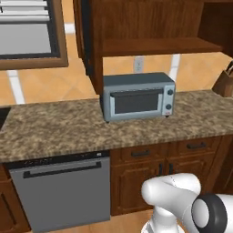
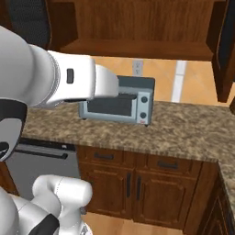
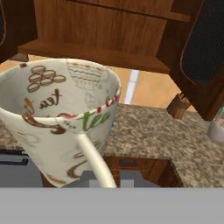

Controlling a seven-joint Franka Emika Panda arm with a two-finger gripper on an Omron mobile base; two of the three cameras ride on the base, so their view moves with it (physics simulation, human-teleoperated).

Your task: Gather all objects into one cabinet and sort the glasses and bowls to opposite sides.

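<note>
You are facing a speckled granite worktop (image 1: 59, 129) with a grey toaster oven (image 1: 138, 96) standing on it, near the back wall. Above the oven hangs the dark wooden cabinet (image 1: 150, 27); its shelf board (image 1: 159, 45) is bare. Below the worktop you have a grey dishwasher (image 1: 61, 193) at the left and wooden drawers (image 1: 141, 153) beside it. A brown knife block (image 1: 224, 82) sits at the far right edge.

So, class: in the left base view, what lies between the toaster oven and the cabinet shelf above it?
Only bare wall with a white outlet lies between the toaster oven and the cabinet shelf, seen in the left base view.
</note>
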